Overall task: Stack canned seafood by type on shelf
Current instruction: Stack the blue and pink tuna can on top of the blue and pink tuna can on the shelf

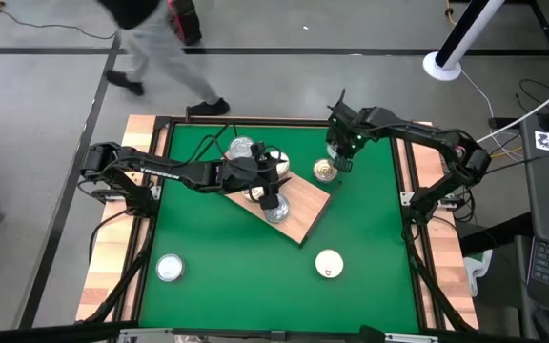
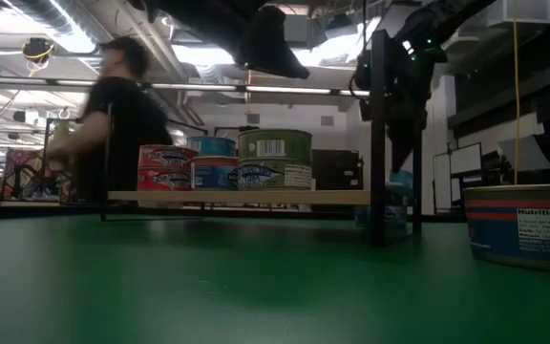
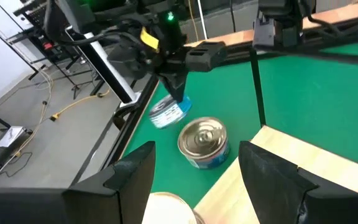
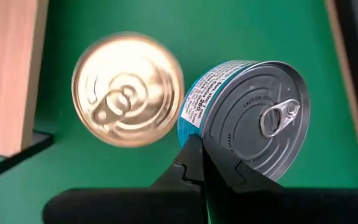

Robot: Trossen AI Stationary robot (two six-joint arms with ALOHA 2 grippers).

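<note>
the right wrist view shows the right gripper (image 4: 202, 163) pinching the rim of a tilted blue-labelled silver-lidded tin (image 4: 253, 115), lid facing the camera, lifted beside a gold-lidded tin (image 4: 128, 90) on the green mat (image 4: 166, 18). left gripper (image 3: 194, 171) hangs apart over the wood-grain shelf (image 1: 298, 211).

Grey concrete floor (image 1: 55, 143), a person (image 2: 117, 119) walking past, bright ceiling lights (image 2: 65, 38)

bright overhead light; low view dim, person (image 2: 113, 119) motion-blurred.
</note>
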